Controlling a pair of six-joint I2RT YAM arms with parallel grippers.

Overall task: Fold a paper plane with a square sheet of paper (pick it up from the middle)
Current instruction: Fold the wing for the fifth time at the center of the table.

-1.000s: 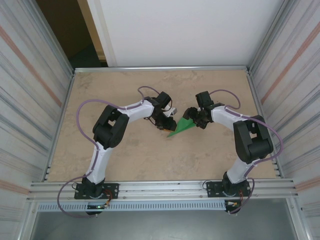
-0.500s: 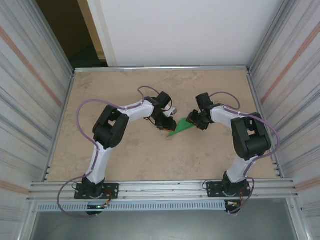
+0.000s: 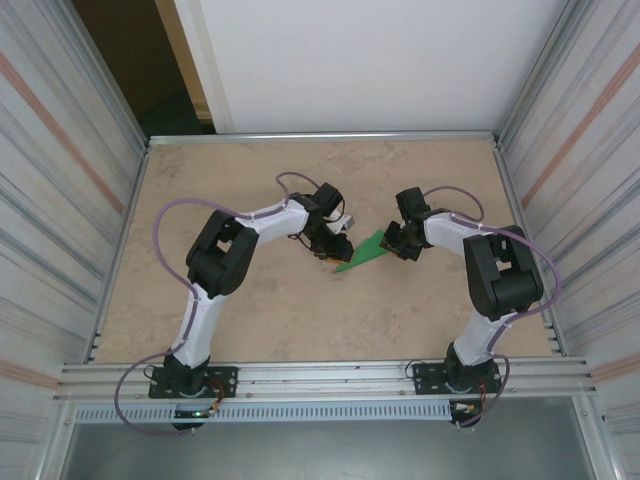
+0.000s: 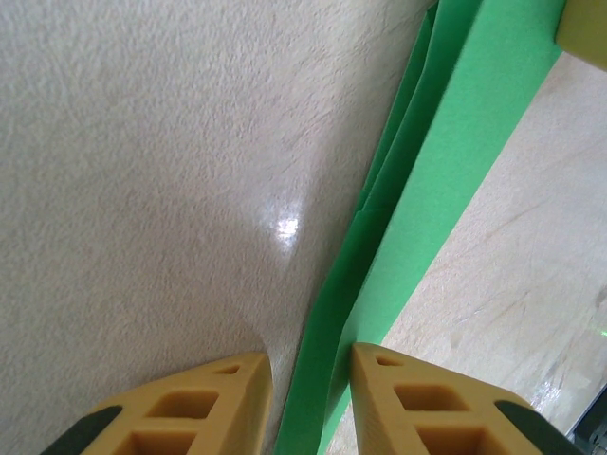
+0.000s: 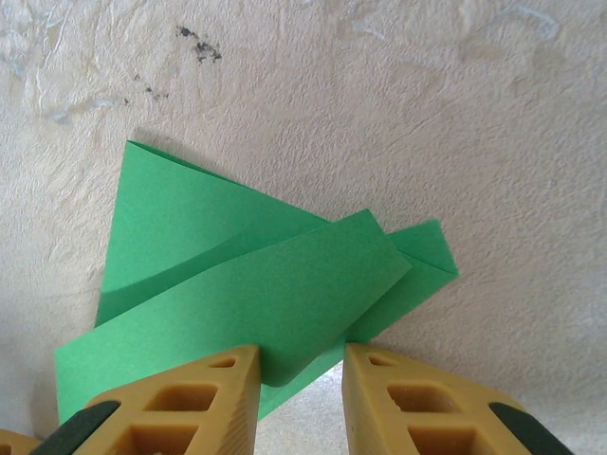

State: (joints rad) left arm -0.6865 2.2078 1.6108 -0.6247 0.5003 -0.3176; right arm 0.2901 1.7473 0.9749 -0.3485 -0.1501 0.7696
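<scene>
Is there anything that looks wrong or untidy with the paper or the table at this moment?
Yes. The folded green paper is not flat: its top flap curls up near the right gripper instead of lying creased. Some dark specks also mark the table.

Green paper plane (image 3: 362,252), mottled beige table (image 3: 250,320)

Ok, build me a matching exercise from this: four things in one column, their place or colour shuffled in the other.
Things
1. green paper
2. left gripper
3. right gripper
4. left arm's cable

Place or colour
A. at the paper's wide end
B. purple
C. bright green, folded, between the two grippers
D. at the paper's narrow tip

Pairs: 1-C, 2-D, 3-A, 4-B
</scene>
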